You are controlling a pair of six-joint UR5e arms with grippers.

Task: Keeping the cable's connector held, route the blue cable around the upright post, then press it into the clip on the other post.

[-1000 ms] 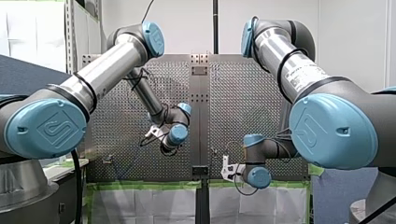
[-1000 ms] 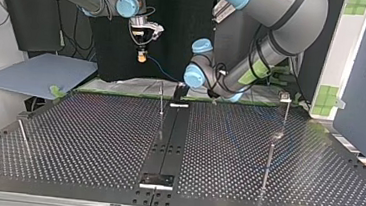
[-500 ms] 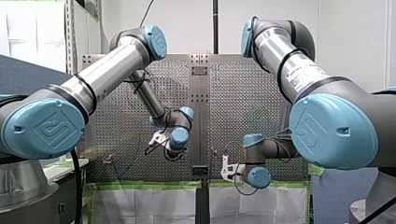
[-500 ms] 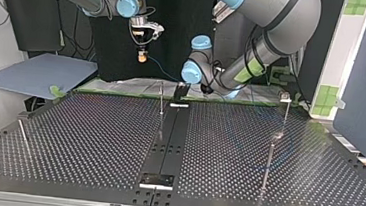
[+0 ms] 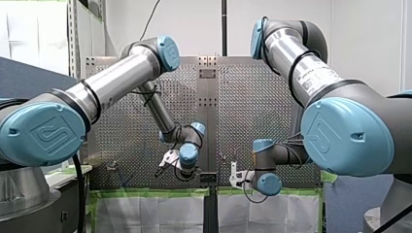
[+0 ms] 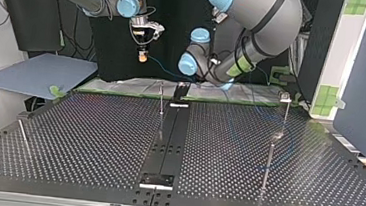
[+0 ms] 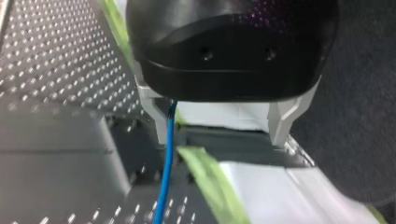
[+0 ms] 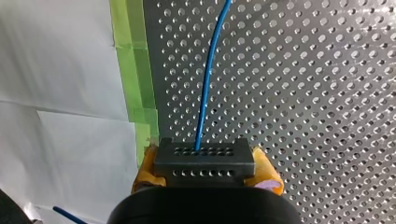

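In the right wrist view my right gripper (image 8: 205, 175) is shut on the black connector (image 8: 204, 161), which sits between its yellow pads. The blue cable (image 8: 210, 79) leaves the connector and runs out over the perforated plate. In the top view that gripper (image 6: 142, 54) hangs above the table's far edge. My left gripper (image 7: 217, 126) is open, and the blue cable (image 7: 167, 154) passes between its metal fingers, close beside one of them. A thin upright post (image 6: 162, 98) stands near the far middle. A post topped by a clip (image 6: 285, 97) stands at the top view's right.
The perforated table (image 6: 93, 135) has a dark centre strip (image 6: 167, 142). Another post (image 6: 268, 163) stands at the top view's right, nearer the camera, and one leans at its left (image 6: 22, 136). Green tape (image 6: 121, 91) lines the far edge. A grey-blue board (image 6: 38, 73) lies beyond it.
My left arm has swung down and to the right in the front view, bringing its gripper near the table's edge by the centre strip. My right arm has kept still with the connector.
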